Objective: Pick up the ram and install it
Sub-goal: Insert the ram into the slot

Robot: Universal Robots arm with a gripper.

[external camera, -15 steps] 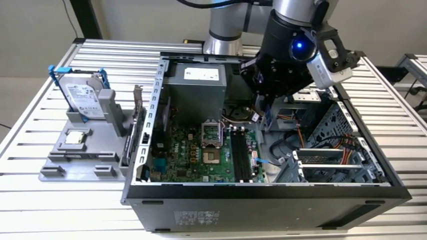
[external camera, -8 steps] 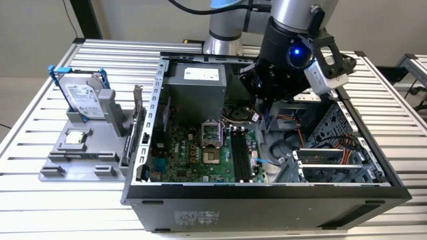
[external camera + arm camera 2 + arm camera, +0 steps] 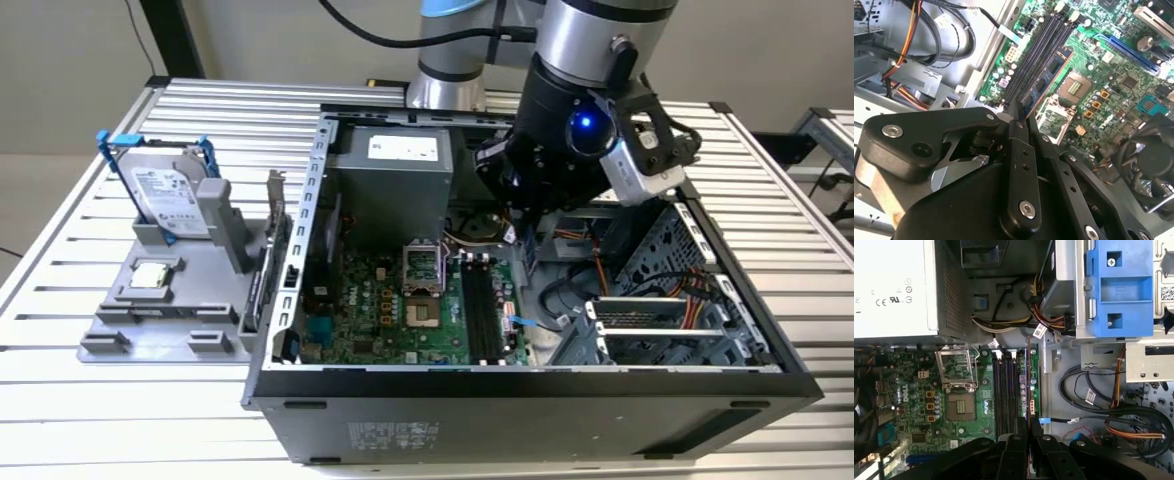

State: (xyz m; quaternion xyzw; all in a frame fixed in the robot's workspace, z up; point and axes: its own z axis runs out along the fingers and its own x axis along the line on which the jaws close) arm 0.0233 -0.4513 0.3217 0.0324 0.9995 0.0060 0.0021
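Observation:
The ram (image 3: 1051, 75) is a narrow bluish-green stick with dark chips, seen nearly edge-on. My gripper (image 3: 1023, 117) is shut on one end of it. In the first wrist view the ram (image 3: 1028, 390) is a thin line running out from the gripper (image 3: 1029, 432), above the board just beside the black memory slots (image 3: 1005, 390). Whether it touches a slot I cannot tell. In the exterior view the arm's wrist (image 3: 574, 130) hangs inside the open computer case (image 3: 534, 385), behind the memory slots (image 3: 481, 310).
A grey power supply (image 3: 387, 180) fills the case's back corner. The open processor socket (image 3: 961, 407) lies beside the slots. A blue-fronted drive cage (image 3: 1119, 285) and loose cables (image 3: 1114, 420) sit on the other side. Outside the case, a hard drive (image 3: 167, 195) and a processor chip (image 3: 154, 272) rest on a grey stand.

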